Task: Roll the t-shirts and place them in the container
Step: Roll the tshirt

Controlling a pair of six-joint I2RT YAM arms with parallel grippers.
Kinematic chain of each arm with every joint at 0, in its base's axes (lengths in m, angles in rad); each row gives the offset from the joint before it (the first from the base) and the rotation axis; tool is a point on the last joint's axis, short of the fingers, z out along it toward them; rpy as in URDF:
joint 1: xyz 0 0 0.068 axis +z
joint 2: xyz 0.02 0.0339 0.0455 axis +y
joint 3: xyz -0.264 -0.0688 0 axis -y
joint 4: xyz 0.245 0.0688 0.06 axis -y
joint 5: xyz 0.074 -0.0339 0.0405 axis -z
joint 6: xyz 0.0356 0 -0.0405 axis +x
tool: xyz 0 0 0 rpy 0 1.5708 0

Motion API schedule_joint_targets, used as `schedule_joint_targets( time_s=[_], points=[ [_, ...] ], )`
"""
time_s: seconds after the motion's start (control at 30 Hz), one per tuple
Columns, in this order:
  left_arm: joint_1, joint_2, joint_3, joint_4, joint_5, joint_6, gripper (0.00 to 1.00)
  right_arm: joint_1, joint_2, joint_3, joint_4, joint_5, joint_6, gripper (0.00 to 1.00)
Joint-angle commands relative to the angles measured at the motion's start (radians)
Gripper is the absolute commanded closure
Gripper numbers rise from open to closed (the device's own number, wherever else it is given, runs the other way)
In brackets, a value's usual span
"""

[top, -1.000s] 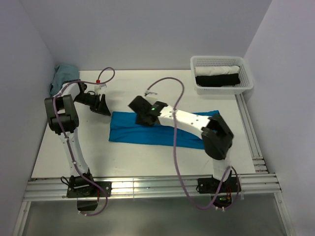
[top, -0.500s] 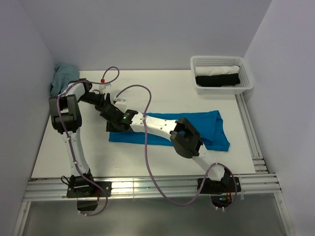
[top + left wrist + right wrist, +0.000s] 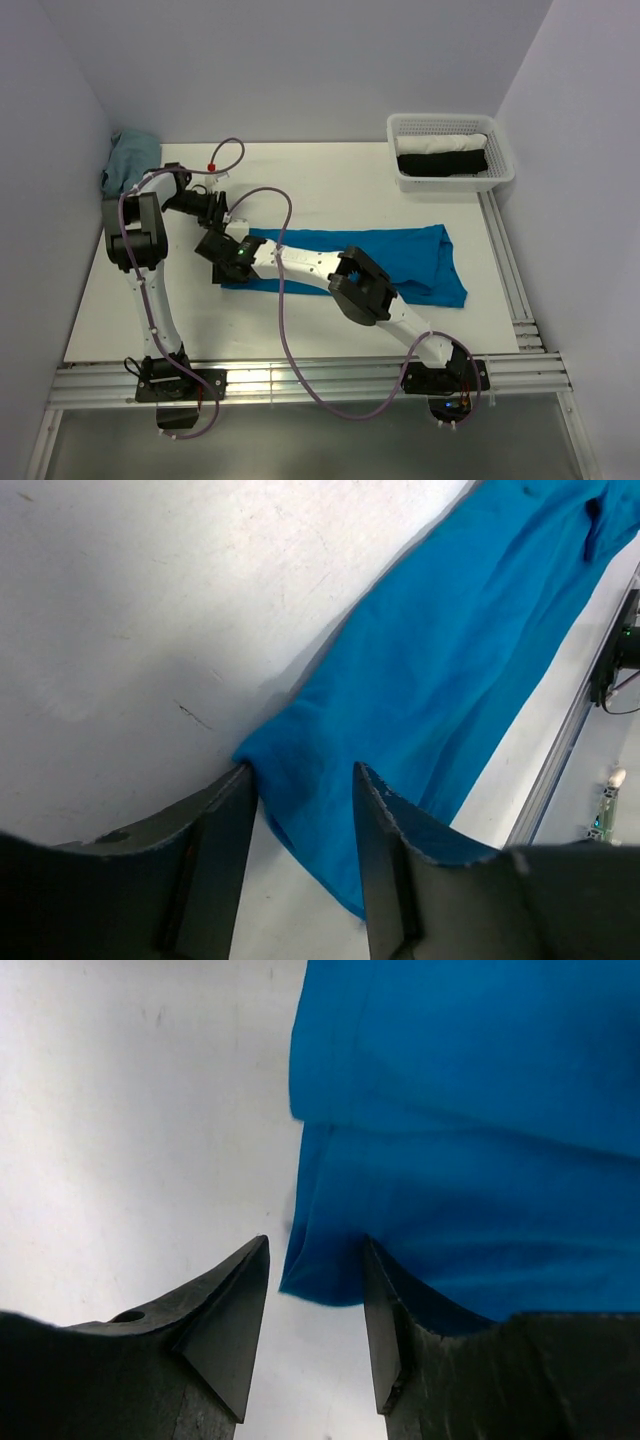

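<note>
A bright blue t-shirt (image 3: 420, 262) lies folded into a long strip across the middle of the table. Both grippers are at its left end. My left gripper (image 3: 216, 216) stands over the far-left corner, jaws open. In the left wrist view that corner of the t-shirt (image 3: 450, 660) lies between the left gripper's (image 3: 300, 780) fingers, flat on the table. My right gripper (image 3: 220, 268) reaches across the strip to the near-left corner. In the right wrist view the t-shirt's (image 3: 470, 1110) edge sits between the open right gripper's (image 3: 315, 1250) fingers.
A white mesh basket (image 3: 455, 183) at the back right holds a white roll (image 3: 443, 144) and a black roll (image 3: 440, 162). A grey-teal cloth (image 3: 128, 155) is bunched in the back-left corner. Metal rails (image 3: 510, 270) run along the right and front edges.
My right arm swept left along the strip from its middle to its left end. My left gripper came down onto the far-left corner and its jaws narrowed somewhat.
</note>
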Motion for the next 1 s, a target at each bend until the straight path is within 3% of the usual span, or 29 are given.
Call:
schedule_joint_targets(
  time_s=[0.0, 0.27, 0.4, 0.47, 0.6, 0.73, 0.97],
  points=[
    [-0.014, -0.017, -0.054, 0.077, -0.092, -0.024, 0.51, 0.025, 0.036, 0.074, -0.079, 0.003, 0.008, 0.5],
    [-0.023, -0.058, -0.104, 0.149, -0.146, -0.083, 0.74, 0.051, 0.08, 0.098, -0.208, 0.024, 0.052, 0.5],
    [-0.031, -0.071, -0.113, 0.186, -0.169, -0.125, 0.83, 0.05, 0.088, 0.108, -0.26, 0.089, 0.071, 0.55],
    [-0.039, -0.074, -0.115, 0.189, -0.177, -0.129, 0.89, 0.051, 0.086, 0.11, -0.257, 0.092, 0.057, 0.6],
    [-0.048, -0.092, -0.136, 0.206, -0.197, -0.149, 0.99, 0.053, 0.106, 0.128, -0.245, 0.083, 0.026, 0.85],
    [-0.048, -0.138, -0.172, 0.241, -0.238, -0.166, 1.0, 0.06, 0.088, 0.098, -0.173, 0.051, -0.012, 0.98],
    [-0.045, -0.253, -0.291, 0.292, -0.381, -0.169, 1.0, 0.105, -0.006, 0.03, -0.038, -0.058, -0.077, 1.0]
  ],
)
